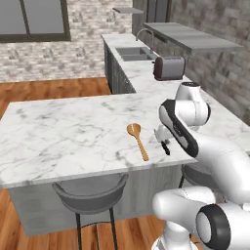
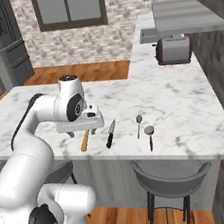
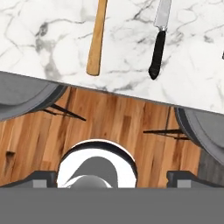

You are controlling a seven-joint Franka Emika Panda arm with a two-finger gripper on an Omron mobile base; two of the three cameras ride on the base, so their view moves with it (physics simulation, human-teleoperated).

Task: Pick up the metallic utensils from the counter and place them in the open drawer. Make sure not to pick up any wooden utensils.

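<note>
Fingers point(image 2: 81, 133) spread wide, empty, hovering above bench point(image 2: 183, 104) front edge; wooden spoon point(image 1: 137, 139) and black-handled knife point(image 2: 110, 134) lie side by side just beyond.

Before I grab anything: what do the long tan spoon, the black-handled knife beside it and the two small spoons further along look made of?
Tan round-bowled spoon: looks like matte wood, uniform orange-brown. Skip it.
Black-handled knife: shiny silver blade, likely steel; the matte black handle could be plastic.
Slim silver spoon: pale grey sheen, apparently metal.
Round-headed spoon: greyish head, dark handle; probably metal, too small to confirm.
</note>
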